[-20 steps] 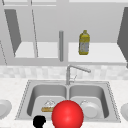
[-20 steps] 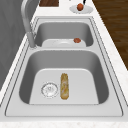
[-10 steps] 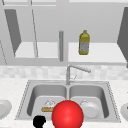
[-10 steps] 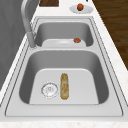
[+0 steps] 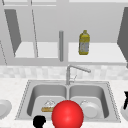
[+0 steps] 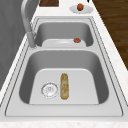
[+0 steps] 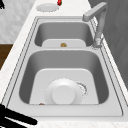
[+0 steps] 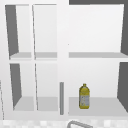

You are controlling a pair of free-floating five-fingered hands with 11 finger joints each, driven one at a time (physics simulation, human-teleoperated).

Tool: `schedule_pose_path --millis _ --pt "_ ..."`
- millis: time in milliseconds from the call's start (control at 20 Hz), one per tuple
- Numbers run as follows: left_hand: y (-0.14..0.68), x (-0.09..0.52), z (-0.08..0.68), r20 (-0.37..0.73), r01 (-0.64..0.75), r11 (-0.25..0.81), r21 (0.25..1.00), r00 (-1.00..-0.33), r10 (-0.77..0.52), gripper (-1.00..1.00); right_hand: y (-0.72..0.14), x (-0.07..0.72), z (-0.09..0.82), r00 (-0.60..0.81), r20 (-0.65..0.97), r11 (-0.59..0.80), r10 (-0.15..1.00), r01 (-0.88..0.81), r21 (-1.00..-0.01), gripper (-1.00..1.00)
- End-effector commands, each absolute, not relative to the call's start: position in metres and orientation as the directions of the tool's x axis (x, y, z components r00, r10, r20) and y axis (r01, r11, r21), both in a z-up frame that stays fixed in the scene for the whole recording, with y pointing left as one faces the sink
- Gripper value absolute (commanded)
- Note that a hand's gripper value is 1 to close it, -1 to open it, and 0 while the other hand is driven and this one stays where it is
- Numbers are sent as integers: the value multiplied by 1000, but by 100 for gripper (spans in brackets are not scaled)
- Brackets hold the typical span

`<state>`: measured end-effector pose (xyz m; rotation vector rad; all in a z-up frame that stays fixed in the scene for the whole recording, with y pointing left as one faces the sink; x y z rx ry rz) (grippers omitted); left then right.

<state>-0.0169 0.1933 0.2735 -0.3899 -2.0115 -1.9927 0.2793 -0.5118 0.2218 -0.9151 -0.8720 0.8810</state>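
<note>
While the left hand [image 5: 38, 121] hangs at the sink's [image 5: 110, 87] front rim, just beside the red ball [image 5: 67, 114], I cannot tell whether its fingers are curled. The right hand [image 7: 20, 118] hovers over the right desk corner, fingers straight, holding nothing. I judge this an approach; a grasp calls for closing onto something.

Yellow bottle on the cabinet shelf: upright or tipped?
Upright. The yellow bottle stands on its base on the lower right shelf, cap at the top, in the upper and front views.
</note>
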Motion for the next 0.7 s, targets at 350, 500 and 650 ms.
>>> schedule_pose_path --millis 350,500,650 --pt "193 -17 274 383 383 11 924 -924 -7 0 -497 243 223 314 243 327 918 -249 -912 -100" --pt "193 -17 274 383 383 11 924 -924 -7 0 -480 240 223 308 214 291 927 -229 -929 -100" --pt "193 -17 274 383 383 11 924 -924 -7 0 -472 232 224 306 203 282 930 -238 -930 -100"
